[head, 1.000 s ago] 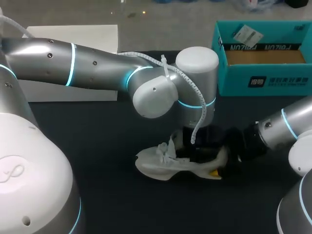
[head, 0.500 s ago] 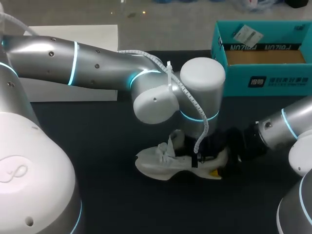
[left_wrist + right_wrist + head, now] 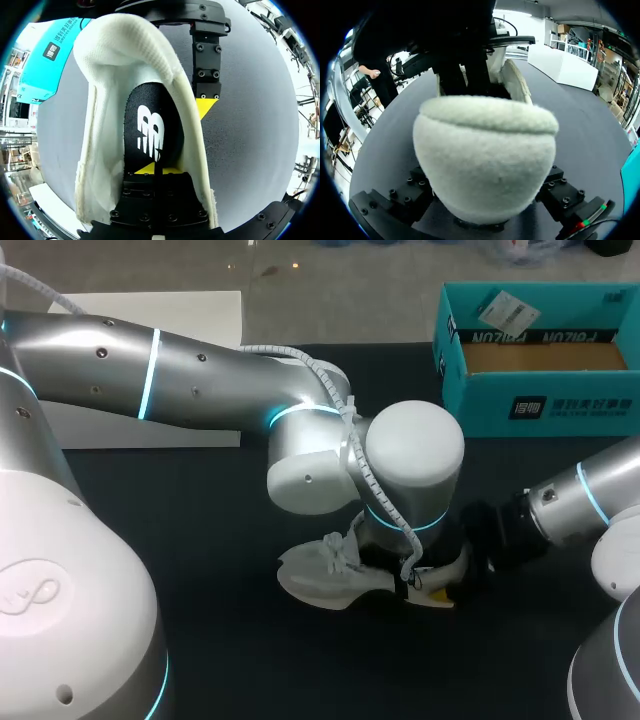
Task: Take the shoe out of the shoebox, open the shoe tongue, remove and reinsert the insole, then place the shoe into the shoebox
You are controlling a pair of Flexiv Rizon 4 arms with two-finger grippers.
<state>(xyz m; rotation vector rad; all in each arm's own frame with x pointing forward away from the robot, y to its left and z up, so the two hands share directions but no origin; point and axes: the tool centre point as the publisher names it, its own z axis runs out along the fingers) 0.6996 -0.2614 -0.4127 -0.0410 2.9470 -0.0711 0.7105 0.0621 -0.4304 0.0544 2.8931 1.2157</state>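
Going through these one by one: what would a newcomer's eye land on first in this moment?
The big left arm stretches past the middle of the black table, its wrist right above a white shoe. In the left wrist view the left gripper is down inside the shoe over the black insole, while the right gripper clamps the heel. An open teal shoebox stands at the far right, apart from them.

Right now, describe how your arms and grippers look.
Left arm and right arm: silver-grey tubes, white rounded joint caps, glowing cyan rings. A white coiled cable runs along the left arm's wrist. Left gripper and right gripper: black bolted fingers, yellow tips.
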